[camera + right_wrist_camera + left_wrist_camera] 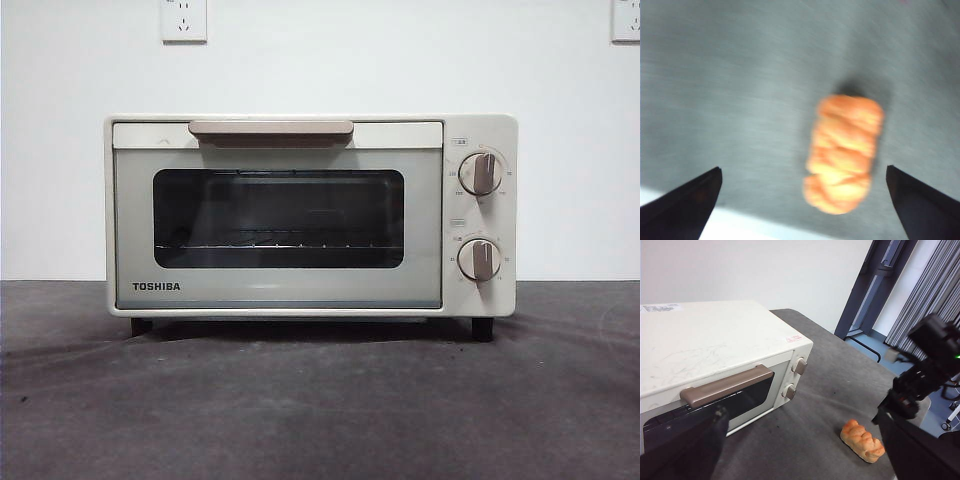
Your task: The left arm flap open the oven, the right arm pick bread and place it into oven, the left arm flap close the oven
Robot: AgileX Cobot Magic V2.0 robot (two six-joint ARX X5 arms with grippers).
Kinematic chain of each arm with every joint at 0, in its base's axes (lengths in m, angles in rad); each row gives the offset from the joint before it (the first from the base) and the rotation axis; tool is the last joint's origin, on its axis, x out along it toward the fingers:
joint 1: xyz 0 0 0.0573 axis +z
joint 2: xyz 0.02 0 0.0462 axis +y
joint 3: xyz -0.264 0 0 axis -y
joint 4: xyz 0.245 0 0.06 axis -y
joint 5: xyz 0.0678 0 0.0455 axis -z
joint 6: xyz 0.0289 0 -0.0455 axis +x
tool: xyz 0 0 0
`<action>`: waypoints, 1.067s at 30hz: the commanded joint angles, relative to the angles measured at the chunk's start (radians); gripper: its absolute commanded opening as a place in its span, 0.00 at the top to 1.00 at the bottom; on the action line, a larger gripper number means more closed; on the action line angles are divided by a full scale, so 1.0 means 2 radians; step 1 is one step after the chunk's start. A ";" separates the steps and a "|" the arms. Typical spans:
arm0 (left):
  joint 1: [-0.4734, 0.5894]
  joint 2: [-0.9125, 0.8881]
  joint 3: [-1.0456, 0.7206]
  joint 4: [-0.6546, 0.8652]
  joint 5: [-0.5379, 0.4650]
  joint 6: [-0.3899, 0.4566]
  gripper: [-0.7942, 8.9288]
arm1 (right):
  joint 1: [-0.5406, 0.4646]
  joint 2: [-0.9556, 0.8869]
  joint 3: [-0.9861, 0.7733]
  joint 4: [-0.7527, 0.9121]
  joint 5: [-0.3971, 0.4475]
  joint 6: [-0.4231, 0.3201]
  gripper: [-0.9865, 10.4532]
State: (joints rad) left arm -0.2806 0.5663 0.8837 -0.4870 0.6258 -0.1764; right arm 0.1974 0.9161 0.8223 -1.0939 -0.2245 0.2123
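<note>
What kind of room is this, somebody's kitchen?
Probably not a kitchen; it looks like a lab or office test room. The oven stands on a grey cloth-covered table before a bare white wall with sockets, and vertical blinds hang nearby.

The front view sits low, at about desk (320,400) height, and looks level and square at the oven (310,215), which stands near and fills the middle of the frame. The left wrist view looks down from above and off the oven's (715,350) front corner, taking in its top, its door and the bread (862,440) at about 4 o'clock. The right wrist view hangs close over the bread (844,154), facing the desk; it is blurred, perhaps from motion. Both wrist views share the bread.
</note>
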 commanded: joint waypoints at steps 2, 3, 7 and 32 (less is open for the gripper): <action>-0.004 0.001 0.010 0.005 -0.002 0.006 0.44 | 0.002 0.047 -0.011 0.016 0.022 0.009 0.46; -0.004 0.001 0.010 0.005 -0.003 0.006 0.44 | 0.002 0.057 -0.013 0.022 0.022 0.008 0.46; -0.004 0.001 0.010 0.005 -0.003 0.006 0.44 | 0.002 0.101 -0.023 0.047 0.023 0.009 0.46; -0.004 0.001 0.010 0.003 -0.006 0.005 0.44 | 0.002 0.253 -0.024 0.079 0.042 -0.012 0.79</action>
State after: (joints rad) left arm -0.2859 0.5663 0.8837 -0.4885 0.6178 -0.1745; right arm 0.1974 1.4109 0.7692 -0.9424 -0.1410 0.2047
